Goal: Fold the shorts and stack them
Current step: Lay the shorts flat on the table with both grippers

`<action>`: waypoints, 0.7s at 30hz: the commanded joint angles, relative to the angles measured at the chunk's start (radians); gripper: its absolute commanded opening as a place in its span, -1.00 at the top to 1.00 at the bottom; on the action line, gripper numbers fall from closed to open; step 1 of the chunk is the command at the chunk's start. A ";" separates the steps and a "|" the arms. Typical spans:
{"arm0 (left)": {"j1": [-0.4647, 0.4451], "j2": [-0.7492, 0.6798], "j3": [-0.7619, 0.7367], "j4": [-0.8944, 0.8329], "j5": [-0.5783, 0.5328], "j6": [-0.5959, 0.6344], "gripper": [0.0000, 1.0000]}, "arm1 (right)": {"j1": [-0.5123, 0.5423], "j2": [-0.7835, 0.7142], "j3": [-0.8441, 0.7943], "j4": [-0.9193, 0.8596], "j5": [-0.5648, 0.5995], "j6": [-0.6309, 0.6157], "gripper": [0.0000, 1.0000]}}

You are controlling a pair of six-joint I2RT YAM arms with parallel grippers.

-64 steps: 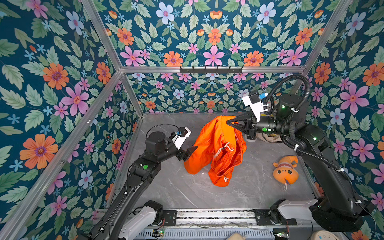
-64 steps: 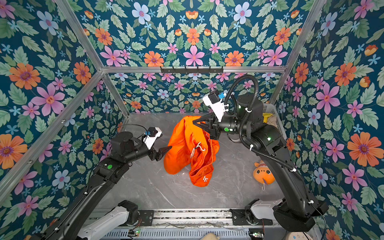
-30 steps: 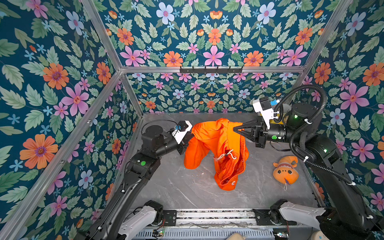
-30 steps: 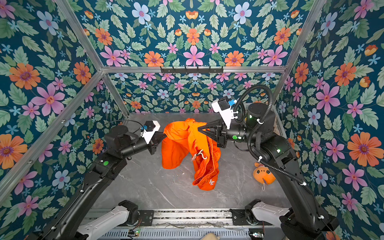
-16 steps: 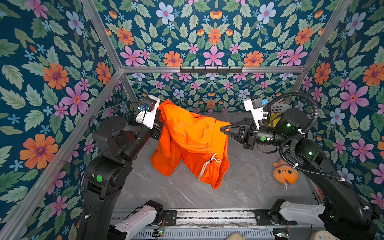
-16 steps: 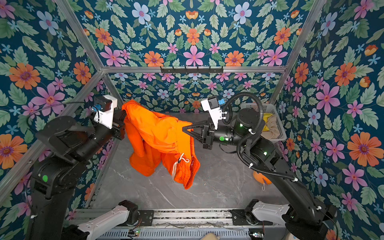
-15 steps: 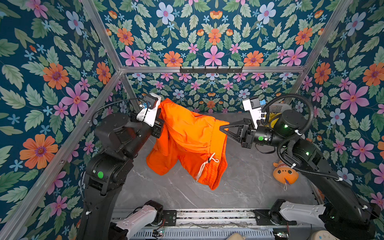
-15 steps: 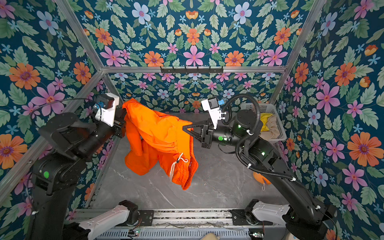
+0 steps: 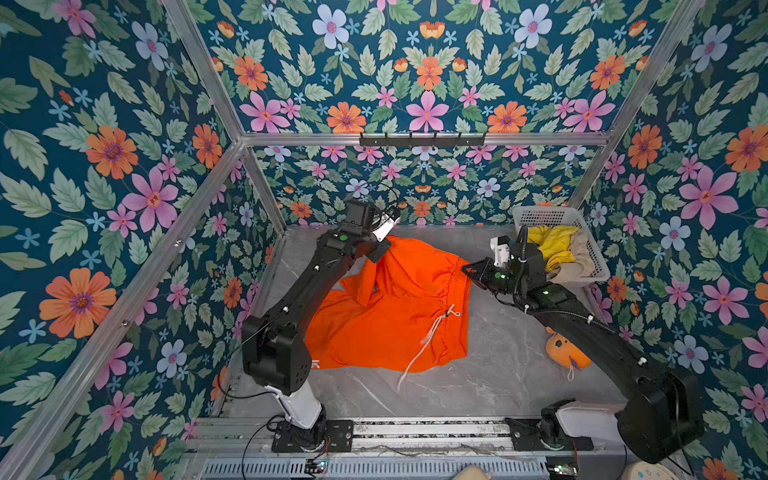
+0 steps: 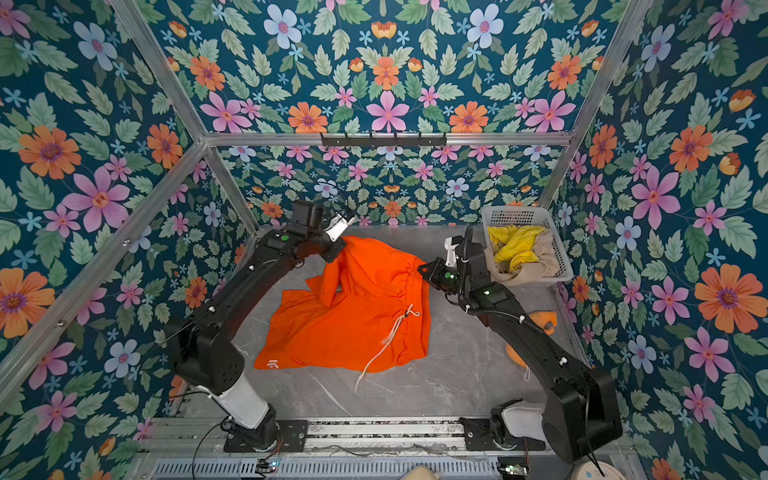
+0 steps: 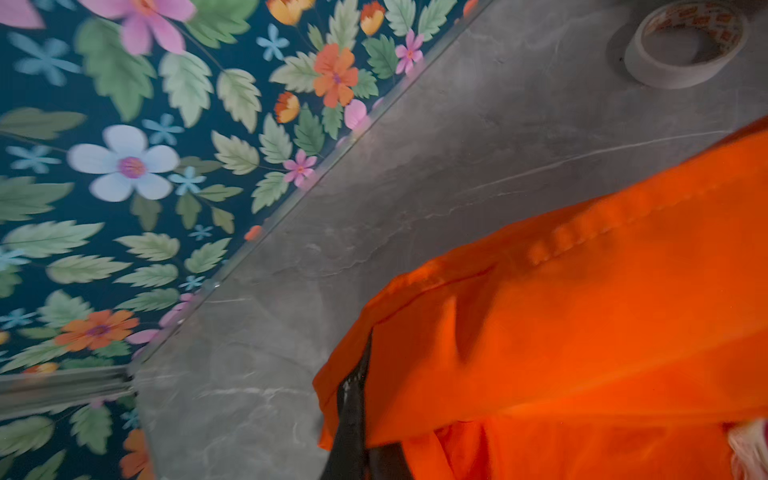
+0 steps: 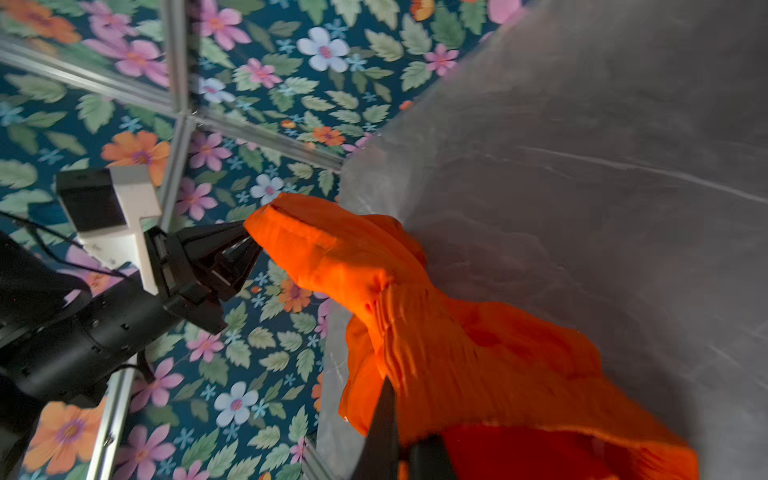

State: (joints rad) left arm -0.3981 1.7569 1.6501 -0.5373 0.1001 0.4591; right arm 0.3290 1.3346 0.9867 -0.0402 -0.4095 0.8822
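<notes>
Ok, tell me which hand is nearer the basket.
Right. In a top view the right hand grips the orange shorts just left of the basket. The left hand grips their other end, farther left, with the shorts stretched between.

This looks like a robot test cell in a lab rather than a home. Floral wallpaper panels (image 9: 424,83) are fixed to a bare aluminium frame (image 9: 291,139) that boxes in a grey marble-look tabletop (image 9: 498,365). A black robot arm on the left (image 9: 316,274) and another on the right (image 9: 590,328) are mounted on a metal rail (image 9: 428,432) along the near edge. A tape roll (image 11: 685,45) lies on the tabletop.
</notes>
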 commanded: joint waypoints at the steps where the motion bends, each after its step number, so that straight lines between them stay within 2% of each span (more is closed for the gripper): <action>1: 0.029 0.125 0.054 0.131 0.054 -0.040 1.00 | -0.039 0.062 0.012 0.122 -0.043 0.003 1.00; 2: 0.036 0.171 0.085 0.132 0.056 -0.048 0.99 | -0.046 0.086 0.028 0.123 -0.049 -0.008 0.93; 3: 0.039 0.208 0.115 0.133 0.062 -0.053 0.84 | -0.050 0.104 0.045 0.115 -0.054 -0.018 0.84; 6: 0.043 0.260 0.166 0.148 0.076 -0.097 0.21 | -0.056 0.130 0.116 0.006 -0.032 -0.067 0.12; 7: 0.043 0.253 0.169 0.157 0.086 -0.113 0.05 | -0.058 0.121 0.130 -0.038 -0.011 -0.086 -0.04; 9: 0.043 0.209 0.149 0.177 0.098 -0.144 -0.18 | -0.064 0.086 0.146 -0.138 0.058 -0.125 -0.13; 12: 0.035 0.089 0.073 0.188 0.114 -0.166 -0.24 | -0.094 0.013 0.145 -0.290 0.135 -0.164 -0.16; 15: -0.002 -0.072 -0.069 0.190 0.145 -0.150 -0.21 | -0.110 -0.061 0.099 -0.382 0.144 -0.215 -0.16; 19: -0.164 -0.248 -0.287 0.198 0.102 -0.113 -0.20 | -0.108 -0.141 -0.010 -0.402 0.067 -0.214 -0.16; 21: -0.250 -0.291 -0.391 0.225 0.127 -0.154 -0.18 | -0.110 -0.180 -0.078 -0.393 0.038 -0.195 -0.15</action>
State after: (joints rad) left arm -0.5781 1.5059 1.3544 -0.3256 0.2031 0.3210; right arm 0.2195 1.1934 0.9691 -0.3889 -0.3214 0.6926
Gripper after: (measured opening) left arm 0.599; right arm 0.577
